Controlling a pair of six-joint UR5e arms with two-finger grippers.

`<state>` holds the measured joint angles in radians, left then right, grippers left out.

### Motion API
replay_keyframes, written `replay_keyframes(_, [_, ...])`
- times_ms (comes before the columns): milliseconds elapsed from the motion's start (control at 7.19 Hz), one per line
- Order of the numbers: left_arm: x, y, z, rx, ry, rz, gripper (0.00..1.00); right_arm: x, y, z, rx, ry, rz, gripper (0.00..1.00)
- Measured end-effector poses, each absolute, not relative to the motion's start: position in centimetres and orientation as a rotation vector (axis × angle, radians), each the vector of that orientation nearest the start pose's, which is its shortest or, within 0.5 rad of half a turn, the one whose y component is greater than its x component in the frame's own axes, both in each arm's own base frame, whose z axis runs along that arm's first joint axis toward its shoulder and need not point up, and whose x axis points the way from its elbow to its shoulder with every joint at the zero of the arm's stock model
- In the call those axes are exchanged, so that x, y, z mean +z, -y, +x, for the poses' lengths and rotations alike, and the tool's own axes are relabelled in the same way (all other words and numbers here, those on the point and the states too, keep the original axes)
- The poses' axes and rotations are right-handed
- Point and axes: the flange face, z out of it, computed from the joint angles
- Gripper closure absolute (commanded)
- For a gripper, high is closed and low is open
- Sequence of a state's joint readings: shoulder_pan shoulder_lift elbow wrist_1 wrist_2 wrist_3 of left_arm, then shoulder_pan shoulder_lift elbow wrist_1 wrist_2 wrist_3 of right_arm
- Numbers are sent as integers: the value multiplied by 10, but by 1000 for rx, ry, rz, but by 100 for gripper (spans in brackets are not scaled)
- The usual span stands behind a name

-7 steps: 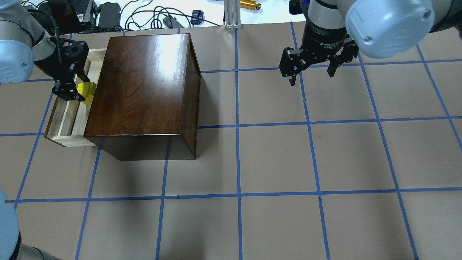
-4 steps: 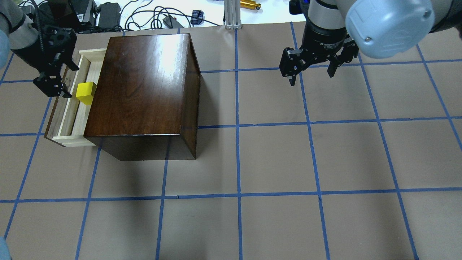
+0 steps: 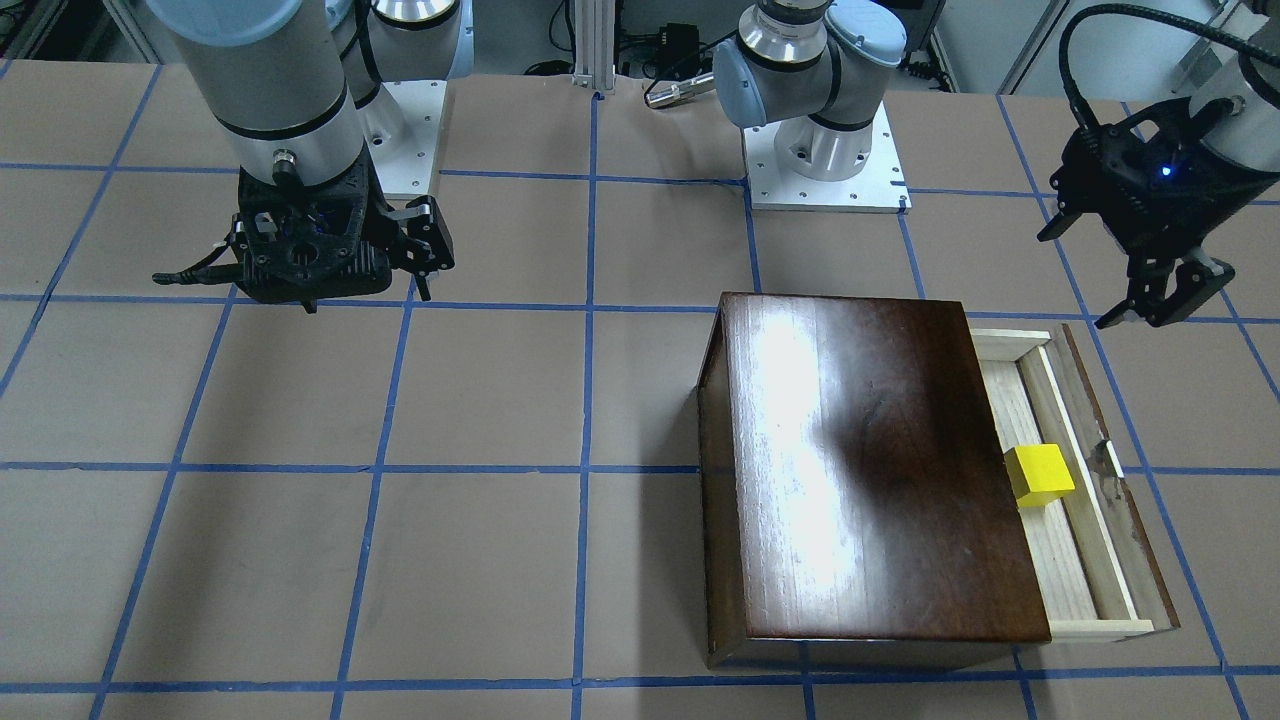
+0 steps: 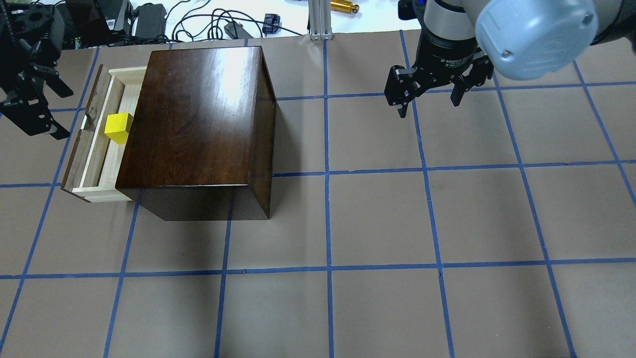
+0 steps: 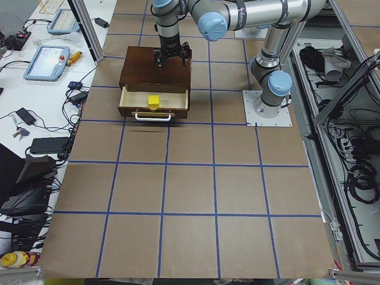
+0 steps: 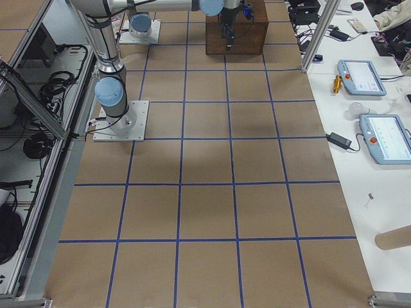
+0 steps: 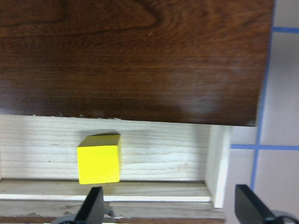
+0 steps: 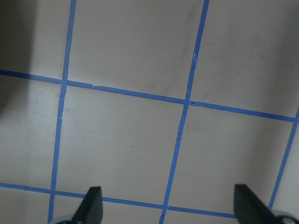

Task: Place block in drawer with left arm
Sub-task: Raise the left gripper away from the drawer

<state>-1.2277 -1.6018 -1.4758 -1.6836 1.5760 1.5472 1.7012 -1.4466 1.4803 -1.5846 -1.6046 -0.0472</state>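
One block (image 4: 118, 128): sits in drawer (image 4: 92, 149), left of frame.
Left tool (image 4: 65, 115): spread wide, empty, upper left.
Risk: tool could clip drawer front, jolting block.

White lettering (image 4: 449, 61) is showing on the black body just above the right pincer (image 4: 429, 107) in the overhead view. It is running too small to make out.
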Motion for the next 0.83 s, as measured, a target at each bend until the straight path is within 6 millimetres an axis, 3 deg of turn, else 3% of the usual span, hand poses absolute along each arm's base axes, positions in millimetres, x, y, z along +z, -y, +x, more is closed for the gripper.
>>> replay_keyframes(417, [517,493,14,39,-2926,1177,0,469,521,199,29,-3163,-282,0])
replay_keyframes(834, [515,501,-64,-21,-2982,693,0,469,521,199,29,-3164,-281,0])
